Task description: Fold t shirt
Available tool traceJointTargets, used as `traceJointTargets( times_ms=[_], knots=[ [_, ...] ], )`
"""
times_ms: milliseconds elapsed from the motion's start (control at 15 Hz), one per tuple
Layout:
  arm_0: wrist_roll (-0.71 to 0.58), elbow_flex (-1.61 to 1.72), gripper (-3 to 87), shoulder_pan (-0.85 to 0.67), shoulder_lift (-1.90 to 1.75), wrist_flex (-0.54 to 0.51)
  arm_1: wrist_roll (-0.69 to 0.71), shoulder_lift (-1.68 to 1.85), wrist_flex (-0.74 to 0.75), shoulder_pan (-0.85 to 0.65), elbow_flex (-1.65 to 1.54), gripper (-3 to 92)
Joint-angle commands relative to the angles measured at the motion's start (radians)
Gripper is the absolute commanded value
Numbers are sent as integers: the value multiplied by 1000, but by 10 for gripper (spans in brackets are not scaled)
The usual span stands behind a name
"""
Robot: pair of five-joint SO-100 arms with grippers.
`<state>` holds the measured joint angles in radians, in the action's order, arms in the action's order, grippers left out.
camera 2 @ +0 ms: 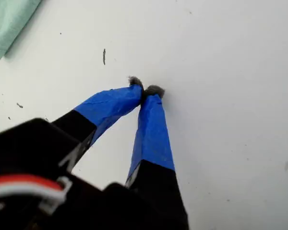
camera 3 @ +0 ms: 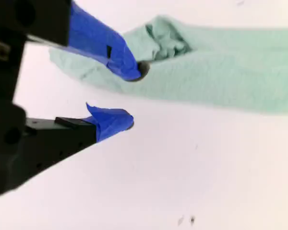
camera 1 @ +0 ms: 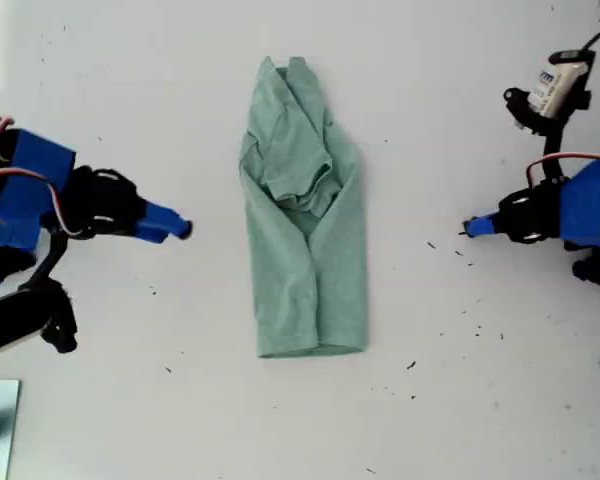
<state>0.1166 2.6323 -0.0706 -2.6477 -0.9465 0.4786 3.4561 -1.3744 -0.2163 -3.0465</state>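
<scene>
On the exterior view's left of the t-shirt (camera 1: 305, 250), my second tool (camera 1: 183, 228) points at it from well apart. The second wrist view shows this tool (camera 3: 133, 97) spread with nothing between its jaws, moving above the desk. The t-shirt lies in the middle of the white desk (camera 1: 130, 100), both sides folded in to make 1 long narrow strip, rumpled where the sleeves overlap; I judge the lengthwise folds done and 1 crosswise fold left. On the exterior view's right of the t-shirt, my first tool (camera 1: 470, 228) sits pressed together and empty (camera 2: 146, 89), also well apart from it.
</scene>
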Motion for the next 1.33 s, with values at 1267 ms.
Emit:
traceJointTargets(
  times_ms=[1267],
  knots=[
    [49,-1299,276,275,1042,-322,-250,-1732,-308,385,1931,306]
  ],
)
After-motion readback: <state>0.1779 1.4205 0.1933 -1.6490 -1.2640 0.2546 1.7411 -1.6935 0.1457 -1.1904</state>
